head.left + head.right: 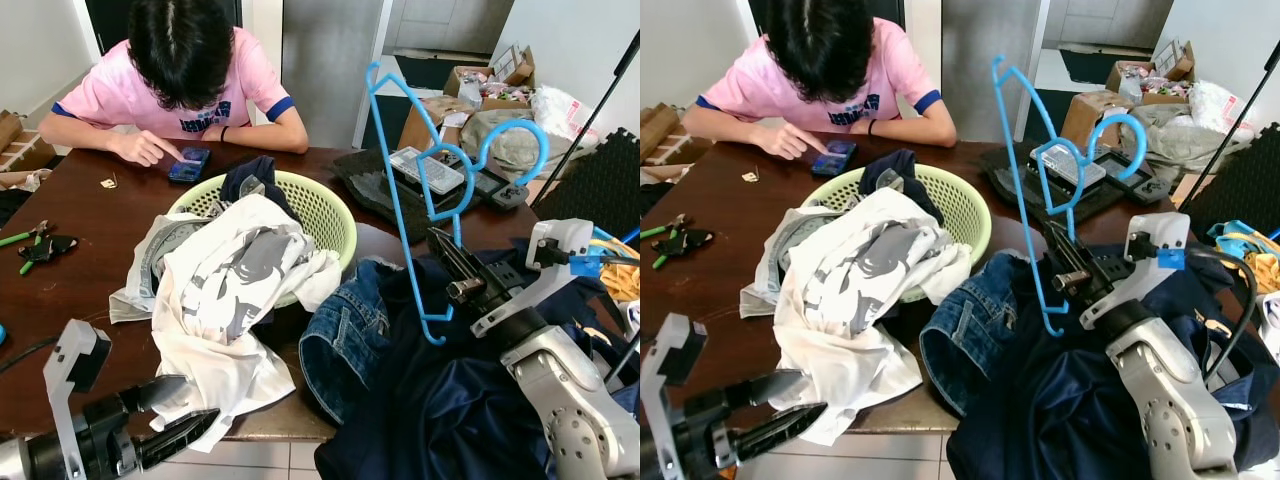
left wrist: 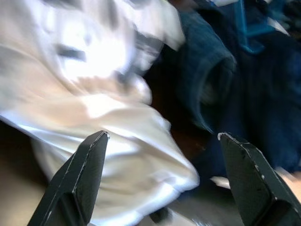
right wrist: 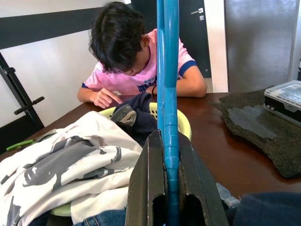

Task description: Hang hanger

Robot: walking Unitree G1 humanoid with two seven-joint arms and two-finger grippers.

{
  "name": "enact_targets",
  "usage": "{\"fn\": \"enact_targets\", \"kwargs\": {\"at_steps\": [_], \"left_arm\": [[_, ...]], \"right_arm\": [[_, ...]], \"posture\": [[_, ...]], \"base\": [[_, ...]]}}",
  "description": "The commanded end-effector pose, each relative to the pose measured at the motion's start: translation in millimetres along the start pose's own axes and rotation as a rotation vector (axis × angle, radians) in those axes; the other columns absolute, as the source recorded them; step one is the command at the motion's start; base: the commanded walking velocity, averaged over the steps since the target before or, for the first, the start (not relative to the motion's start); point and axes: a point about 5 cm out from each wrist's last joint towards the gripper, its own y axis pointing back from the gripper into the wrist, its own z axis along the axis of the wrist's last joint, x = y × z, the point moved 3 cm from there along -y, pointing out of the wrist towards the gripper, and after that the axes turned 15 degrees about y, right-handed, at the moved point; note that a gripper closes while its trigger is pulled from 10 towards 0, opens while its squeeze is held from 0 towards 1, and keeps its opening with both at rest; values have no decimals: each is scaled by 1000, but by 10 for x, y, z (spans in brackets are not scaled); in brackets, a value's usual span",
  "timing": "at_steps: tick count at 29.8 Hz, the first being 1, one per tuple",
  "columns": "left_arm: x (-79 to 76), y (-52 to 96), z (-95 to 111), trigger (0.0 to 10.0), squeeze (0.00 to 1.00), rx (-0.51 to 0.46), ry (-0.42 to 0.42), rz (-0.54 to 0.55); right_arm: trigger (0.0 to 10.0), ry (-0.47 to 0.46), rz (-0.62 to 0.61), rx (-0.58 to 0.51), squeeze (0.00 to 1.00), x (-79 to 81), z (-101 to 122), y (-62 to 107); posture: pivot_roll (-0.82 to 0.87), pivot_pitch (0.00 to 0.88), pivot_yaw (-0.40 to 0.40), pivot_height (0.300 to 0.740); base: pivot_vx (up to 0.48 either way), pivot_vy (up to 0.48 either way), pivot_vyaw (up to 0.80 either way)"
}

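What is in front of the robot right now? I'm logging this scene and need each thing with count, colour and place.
hanger: one, blue, held upright above the dark clothes.
laundry basket: one, pale green, mid-table, holding clothes.
white garment: one, white with grey print, spilling from the basket over the table's near edge.
jeans: one, blue denim, right of the basket.
dark navy clothes: a pile, near right.
table: one, dark brown wood.
phone: one, blue, under the person's finger.
person: one, pink shirt, seated at the far side.
left gripper: open, low near the white garment.
right gripper: shut on the hanger.
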Motion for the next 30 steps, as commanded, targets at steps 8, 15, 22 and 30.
{"fn": "enact_targets", "kwargs": {"at_steps": [8, 15, 22, 30], "left_arm": [[352, -426, 638, 10000, 0, -394, -246, 419], [278, -707, 496, 10000, 0, -342, -242, 372], [352, -873, 213, 10000, 0, -229, -204, 419], [557, -746, 220, 10000, 0, -232, -223, 563]], "right_arm": [[10000, 15, -10, 4, 0, -23, 19, -5], [10000, 17, -20, 2, 0, -56, 28, 0], [10000, 21, -32, 3, 0, -74, 26, 27], [10000, 18, -35, 6, 0, -66, 6, 32]], "posture": [[112, 109, -90, 740], [98, 114, -81, 740], [94, 116, -75, 740], [100, 118, -74, 740]], "base": [[0, 0, 0], [0, 0, 0], [0, 0, 0], [0, 0, 0]]}}
